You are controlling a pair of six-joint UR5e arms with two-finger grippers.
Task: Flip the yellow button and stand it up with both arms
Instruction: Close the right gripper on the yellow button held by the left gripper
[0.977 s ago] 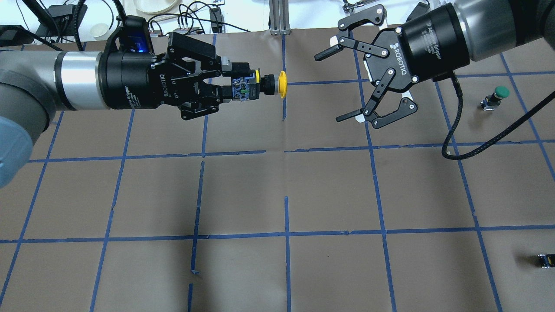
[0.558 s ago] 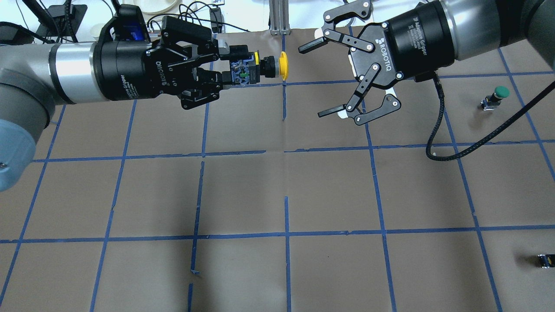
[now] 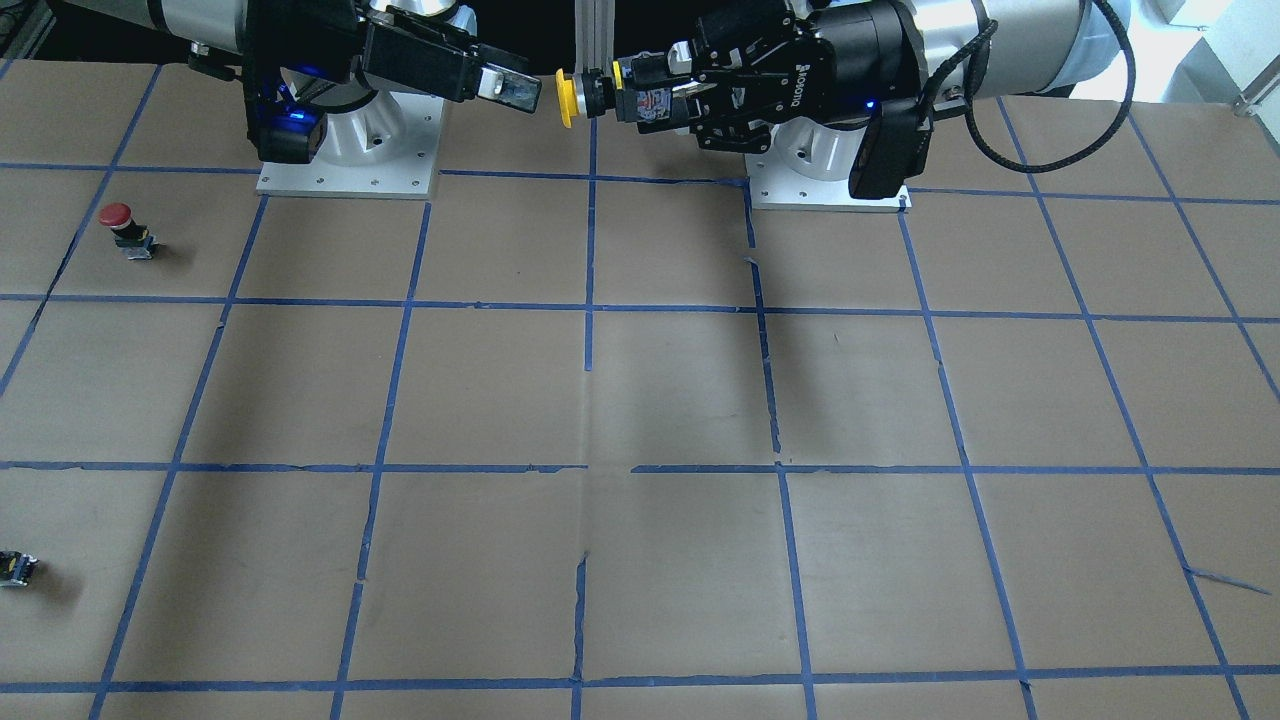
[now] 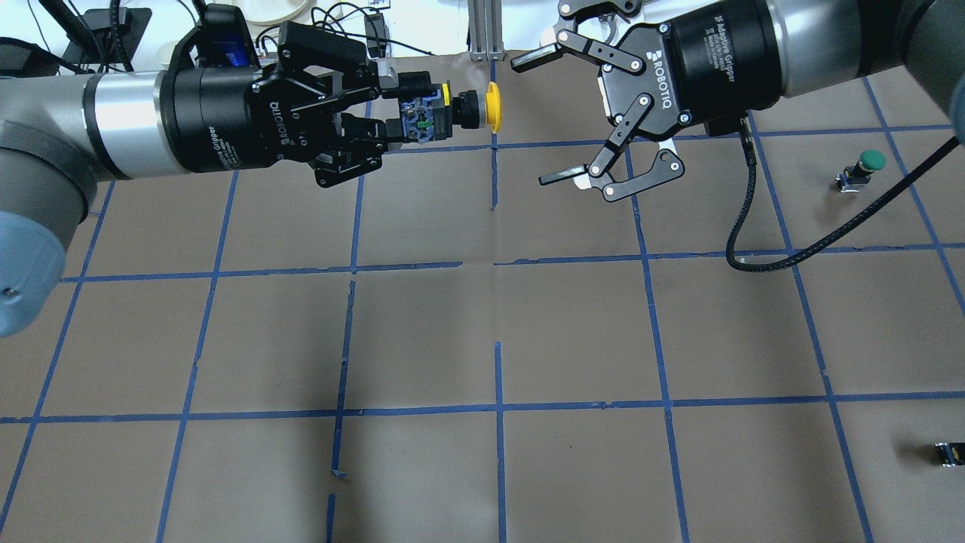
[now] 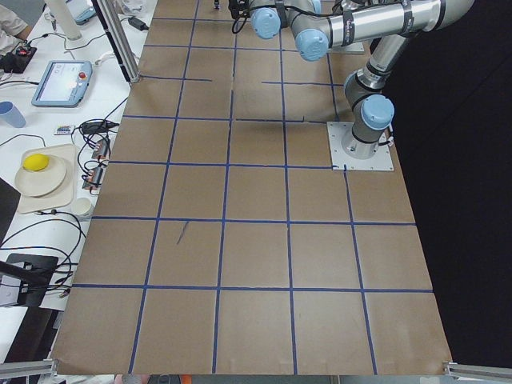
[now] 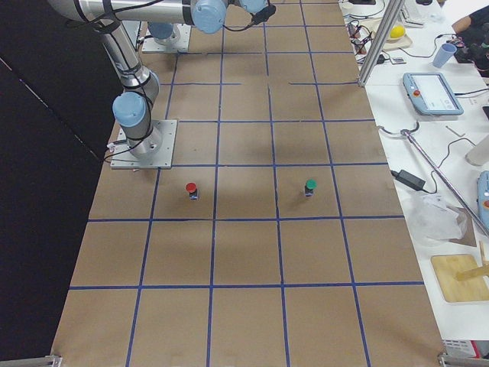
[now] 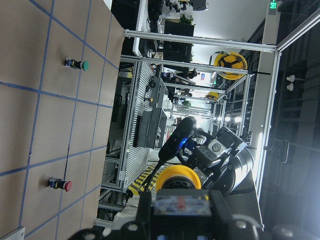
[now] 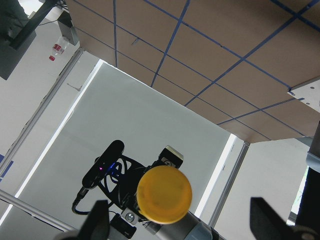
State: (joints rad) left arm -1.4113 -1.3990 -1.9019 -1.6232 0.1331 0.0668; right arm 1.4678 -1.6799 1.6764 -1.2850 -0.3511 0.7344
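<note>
Your yellow button (image 4: pixel 451 114) hangs in the air in the upper middle of the overhead view, above the far strip of the worktop (image 4: pixel 497 324). It lies horizontally, with its cap facing the right side of the frame. The left arm (image 4: pixel 128 124) reaches in level from the left edge, wrist laid flat, and its jaws are clamped on the boxy base, leaving the black neck and the cap free. The right arm (image 4: pixel 814 41) comes in from the upper right with its jaws spread wide and empty, aimed at the cap and near it but not touching. In the right wrist view the cap sits centred between the two tips. Treat the button as small, light and rigid: it should neither flex nor weigh on the grip. The domed cap looks smooth, though, and is likely to slip or twist under flat pads. I would have you close the right jaws across the black neck just behind the cap, or squarely on the cap's rim. That leaves the base free to meet the worktop once the left jaws let go.
</note>
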